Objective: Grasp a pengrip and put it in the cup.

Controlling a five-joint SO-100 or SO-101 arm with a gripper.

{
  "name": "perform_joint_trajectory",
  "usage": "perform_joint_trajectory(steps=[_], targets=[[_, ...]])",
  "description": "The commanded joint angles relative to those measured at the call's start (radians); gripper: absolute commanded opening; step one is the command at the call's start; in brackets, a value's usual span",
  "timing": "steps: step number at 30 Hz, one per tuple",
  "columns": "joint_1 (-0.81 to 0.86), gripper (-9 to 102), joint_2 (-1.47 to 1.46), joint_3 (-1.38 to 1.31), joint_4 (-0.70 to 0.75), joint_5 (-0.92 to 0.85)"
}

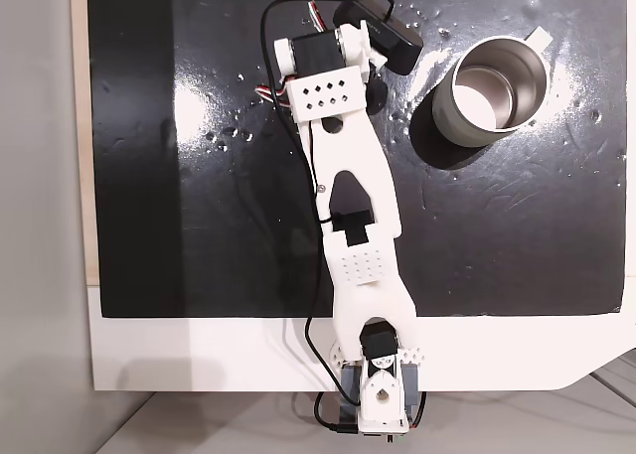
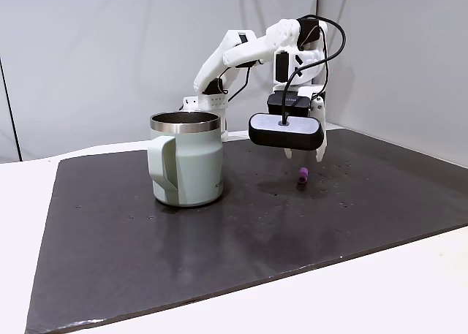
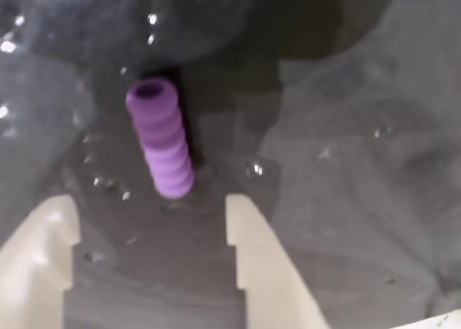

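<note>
Dark mat [image 2: 219, 239] bears pengrip [image 3: 160, 140], blurred, just beyond spread jaws; cup [image 2: 186, 158] apart.

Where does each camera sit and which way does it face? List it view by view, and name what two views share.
A fixed view: above, looking straight down on the black mat, the cup and the whole white arm.
Another fixed view: low at table height, facing the arm, end effector and pengrip.
Wrist view: on the arm, looking down past the open end effector at the pengrip.
Shared: both fixed views show the cup.
</note>
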Motion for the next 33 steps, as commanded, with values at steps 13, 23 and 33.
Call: perform_joint_trajectory(steps=[13, 23, 33], targets=[[-0.037, 18, -0.155, -0.143, 0.017, -0.021], [-0.049, 4, -0.204, -0.204, 0.017, -0.020], [-0.048, 0, -0.184, -0.233, 0.020, 0.000]])
